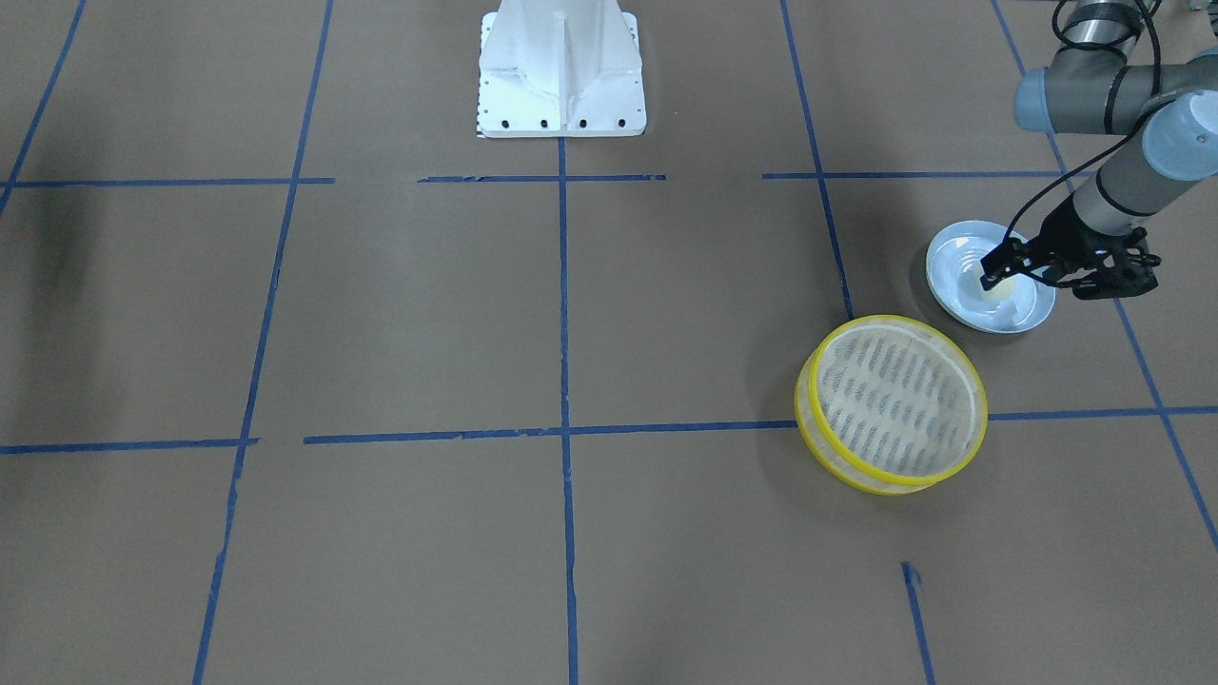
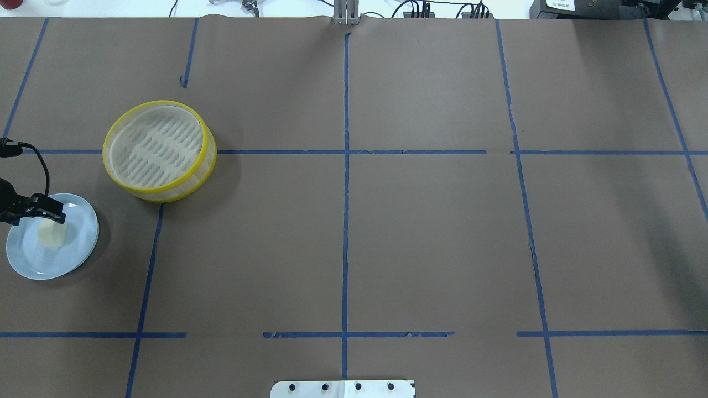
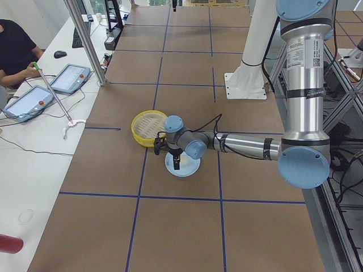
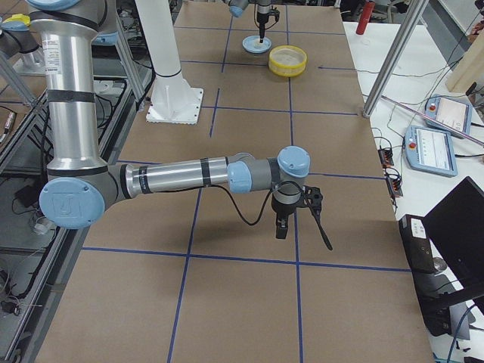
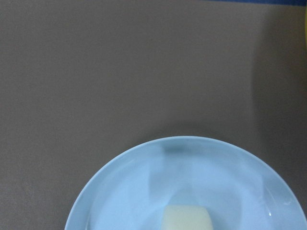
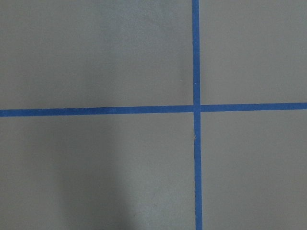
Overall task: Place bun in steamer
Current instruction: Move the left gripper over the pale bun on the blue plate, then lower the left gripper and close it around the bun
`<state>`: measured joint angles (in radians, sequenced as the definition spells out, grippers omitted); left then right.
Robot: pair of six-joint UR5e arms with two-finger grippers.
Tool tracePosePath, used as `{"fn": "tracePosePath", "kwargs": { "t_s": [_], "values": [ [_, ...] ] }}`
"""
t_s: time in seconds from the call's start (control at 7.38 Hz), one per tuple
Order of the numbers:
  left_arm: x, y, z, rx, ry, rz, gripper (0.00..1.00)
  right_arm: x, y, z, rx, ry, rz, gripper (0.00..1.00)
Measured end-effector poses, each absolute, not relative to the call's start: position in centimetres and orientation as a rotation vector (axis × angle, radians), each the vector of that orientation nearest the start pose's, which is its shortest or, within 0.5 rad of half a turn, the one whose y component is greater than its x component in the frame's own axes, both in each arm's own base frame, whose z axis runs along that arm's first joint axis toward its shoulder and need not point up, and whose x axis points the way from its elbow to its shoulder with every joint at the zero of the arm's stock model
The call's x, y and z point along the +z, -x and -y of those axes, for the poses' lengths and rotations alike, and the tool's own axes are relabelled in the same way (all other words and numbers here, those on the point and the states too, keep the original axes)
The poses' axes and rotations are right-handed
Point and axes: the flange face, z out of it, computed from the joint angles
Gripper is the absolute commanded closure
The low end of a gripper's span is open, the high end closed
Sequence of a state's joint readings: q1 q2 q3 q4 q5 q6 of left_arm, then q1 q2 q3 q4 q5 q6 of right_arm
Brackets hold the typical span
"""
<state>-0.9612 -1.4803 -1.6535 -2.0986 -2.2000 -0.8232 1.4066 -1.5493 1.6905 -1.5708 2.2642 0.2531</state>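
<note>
The bun [image 1: 999, 293] is a small cream-white lump lying on a pale blue plate [image 1: 952, 257]. It also shows in the overhead view [image 2: 51, 236] and at the bottom edge of the left wrist view [image 5: 187, 218]. My left gripper [image 1: 994, 274] hangs just above the bun, looks open and holds nothing. The steamer [image 1: 899, 321], a round basket with a yellow rim, stands empty beside the plate, apart from it. My right gripper [image 4: 302, 227] shows only in the exterior right view, far from these things; it is open.
Brown paper with blue tape lines covers the table [image 2: 431, 237]. The robot's white base [image 1: 561, 67] stands at the table's middle back. Operators' tablets [image 3: 68, 79] and a metal post [image 3: 85, 39] stand on a side bench.
</note>
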Motion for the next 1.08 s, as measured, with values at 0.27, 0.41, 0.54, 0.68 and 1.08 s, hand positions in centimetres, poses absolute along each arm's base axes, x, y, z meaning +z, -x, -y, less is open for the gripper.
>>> {"fn": "tracePosePath", "kwargs": {
  "t_s": [0.27, 0.41, 0.54, 0.68, 1.08],
  "values": [
    [61.0, -22.4, 43.1, -0.021, 0.034, -0.794, 0.00, 59.4, 1.4, 51.1, 0.036, 0.010, 0.705, 0.00],
    [60.9, -23.2, 42.7, -0.010, 0.044, -0.794, 0.00, 59.4, 1.4, 51.1, 0.036, 0.010, 0.705, 0.00],
    [60.9, -23.9, 42.3, 0.002, 0.052, -0.793, 0.04, 59.4, 1.4, 51.1, 0.036, 0.011, 0.705, 0.00],
    [61.0, -24.2, 41.9, 0.009, 0.056, -0.792, 0.14, 59.4, 1.4, 51.1, 0.036, 0.011, 0.705, 0.00],
    [60.8, -24.1, 41.3, 0.016, 0.058, -0.793, 0.31, 59.4, 1.4, 51.1, 0.036, 0.011, 0.705, 0.00]
  ]
}}
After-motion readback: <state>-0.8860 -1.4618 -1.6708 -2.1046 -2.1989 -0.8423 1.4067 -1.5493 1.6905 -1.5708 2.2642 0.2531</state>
